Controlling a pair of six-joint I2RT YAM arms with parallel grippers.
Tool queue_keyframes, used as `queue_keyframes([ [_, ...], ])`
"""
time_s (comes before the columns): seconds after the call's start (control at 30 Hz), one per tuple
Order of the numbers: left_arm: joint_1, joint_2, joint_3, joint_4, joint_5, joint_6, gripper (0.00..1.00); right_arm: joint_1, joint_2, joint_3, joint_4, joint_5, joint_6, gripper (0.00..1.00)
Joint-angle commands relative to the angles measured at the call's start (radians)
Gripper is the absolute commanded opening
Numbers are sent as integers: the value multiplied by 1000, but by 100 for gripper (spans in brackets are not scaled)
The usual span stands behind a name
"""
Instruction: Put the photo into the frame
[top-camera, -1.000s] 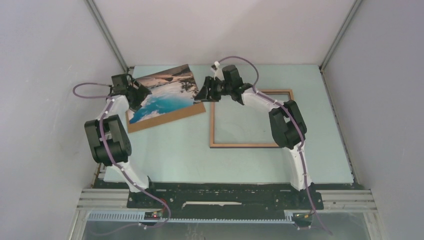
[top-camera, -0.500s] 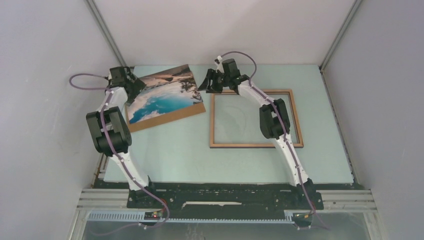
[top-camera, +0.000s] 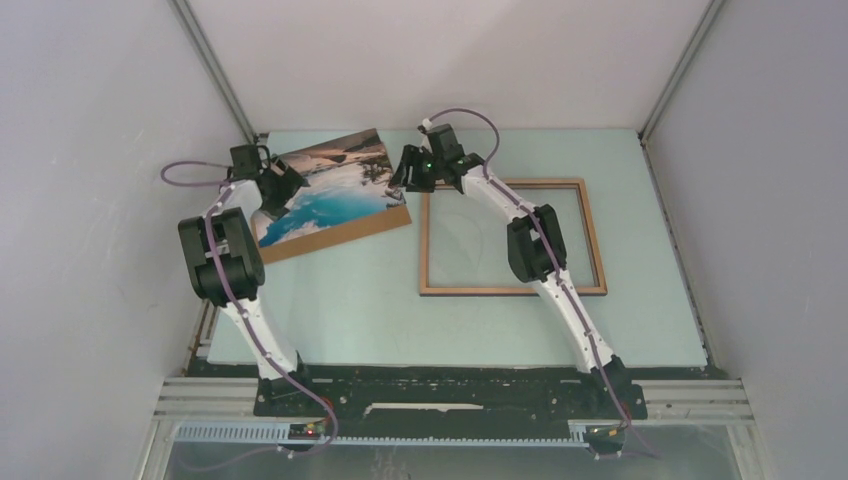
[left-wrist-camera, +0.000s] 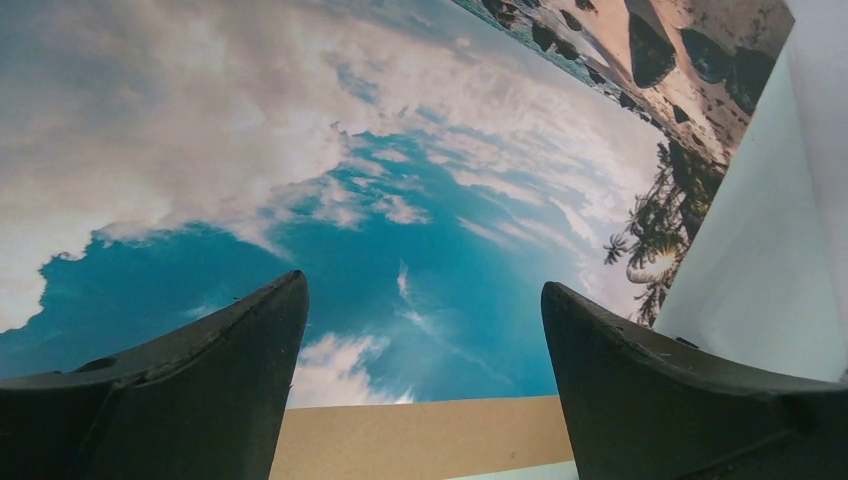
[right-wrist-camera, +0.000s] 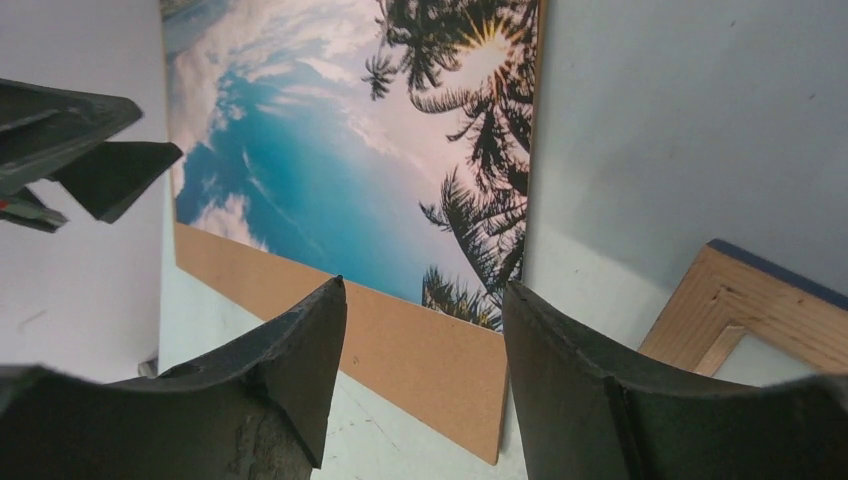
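Observation:
The photo (top-camera: 330, 183), a blue sky and beach print, lies face up on the brown backing board (top-camera: 345, 233) at the back left of the table. The frame (top-camera: 510, 291) lies flat to its right, light wood face up. My left gripper (top-camera: 283, 186) is open over the photo's left edge; in the left wrist view its jaws (left-wrist-camera: 424, 283) straddle the photo (left-wrist-camera: 400, 180) and the board's strip (left-wrist-camera: 420, 440). My right gripper (top-camera: 408, 172) is open at the photo's right edge; in the right wrist view (right-wrist-camera: 425, 285) it hovers above the board's corner (right-wrist-camera: 420, 360), the photo (right-wrist-camera: 330, 150) and a frame corner (right-wrist-camera: 750, 300).
The pale green table top (top-camera: 340, 310) is walled by grey panels on the left, back and right. The left gripper's fingers (right-wrist-camera: 95, 150) show at the left of the right wrist view. The right arm's elbow (top-camera: 528, 243) hangs over the frame's pane.
My right arm has swung left, off the frame's right side, its gripper still at the photo's right edge. My left gripper pulled back, then returned to the photo's left edge. Photo and frame have not moved.

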Motion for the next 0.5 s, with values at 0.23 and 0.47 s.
queue_keyframes([
  [0.23,-7,30,-19,69,98,-53,94,30,33,55,-94,154,-12,65],
  [0.47,-5,82,17,-1,81,-100,93,29,37,53,-98,147,-15,65],
])
